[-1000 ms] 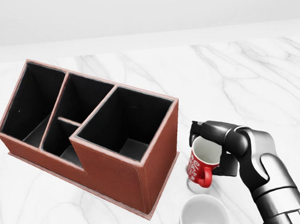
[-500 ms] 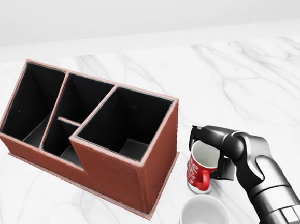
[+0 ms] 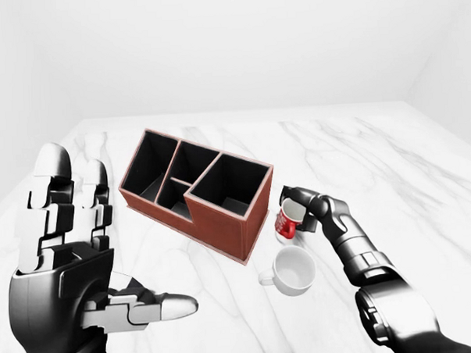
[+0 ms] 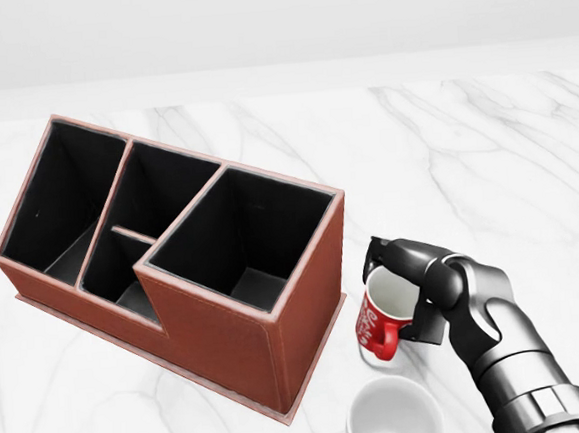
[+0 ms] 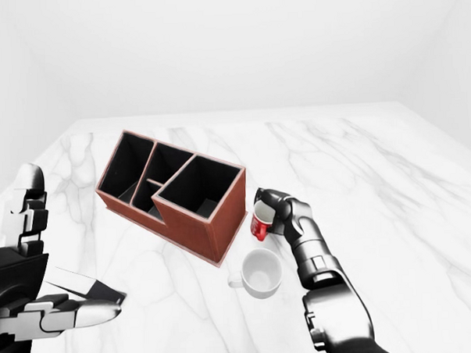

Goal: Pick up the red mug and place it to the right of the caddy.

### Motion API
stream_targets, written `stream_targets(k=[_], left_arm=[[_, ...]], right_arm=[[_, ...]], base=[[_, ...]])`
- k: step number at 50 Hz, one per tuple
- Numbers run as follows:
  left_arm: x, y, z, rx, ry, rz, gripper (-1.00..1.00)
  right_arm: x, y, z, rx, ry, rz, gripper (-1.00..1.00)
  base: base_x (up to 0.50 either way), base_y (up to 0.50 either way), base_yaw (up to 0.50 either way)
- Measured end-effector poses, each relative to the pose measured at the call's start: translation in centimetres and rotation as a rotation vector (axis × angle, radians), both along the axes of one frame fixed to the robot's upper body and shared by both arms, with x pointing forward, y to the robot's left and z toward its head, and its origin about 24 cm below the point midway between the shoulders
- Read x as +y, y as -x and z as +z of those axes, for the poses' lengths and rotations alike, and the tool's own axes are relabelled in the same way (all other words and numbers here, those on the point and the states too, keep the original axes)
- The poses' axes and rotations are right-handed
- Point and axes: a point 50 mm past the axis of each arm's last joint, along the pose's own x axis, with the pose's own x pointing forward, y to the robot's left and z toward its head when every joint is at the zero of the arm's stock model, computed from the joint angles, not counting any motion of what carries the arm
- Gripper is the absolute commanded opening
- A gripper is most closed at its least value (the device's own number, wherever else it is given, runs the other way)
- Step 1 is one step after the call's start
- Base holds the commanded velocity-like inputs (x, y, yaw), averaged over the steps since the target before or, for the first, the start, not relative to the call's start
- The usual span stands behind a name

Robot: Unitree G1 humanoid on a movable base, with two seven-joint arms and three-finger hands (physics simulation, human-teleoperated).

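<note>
Beside caddy (image 4: pixel 183 265), right hand (image 4: pixel 415 287) grips red mug (image 4: pixel 386 314)

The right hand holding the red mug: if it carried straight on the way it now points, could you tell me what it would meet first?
The right hand, closed on the red mug, points toward the head view's left. Going straight on, it would probably meet the caddy at its right end wall first; the gap looks small, though depth is uncertain.

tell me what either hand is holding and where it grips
The right hand holds the red mug by its rim and upper wall, fingers around the outside; the handle is free. The left hand is open and empty.
</note>
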Motion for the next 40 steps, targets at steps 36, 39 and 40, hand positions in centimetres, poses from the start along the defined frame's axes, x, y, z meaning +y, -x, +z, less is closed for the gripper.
stream_targets(k=[36, 39, 40], left_arm=[[0.1, 0.0, 0.0, 0.009, 0.018, -0.008, 1.00], [0.1, 0.0, 0.0, 0.010, 0.019, -0.009, 1.00], [0.1, 0.0, 0.0, 0.011, 0.019, -0.009, 1.00]], right_arm=[[0.0, -0.4, -1.4, -0.039, 0.022, -0.075, -1.00], [0.0, -0.4, -1.6, -0.039, 0.024, -0.080, -1.00], [0.0, -0.3, -1.7, -0.039, 0.025, -0.083, -1.00]], base=[[0.00, 0.00, 0.00], [0.00, 0.00, 0.00], [0.00, 0.00, 0.00]])
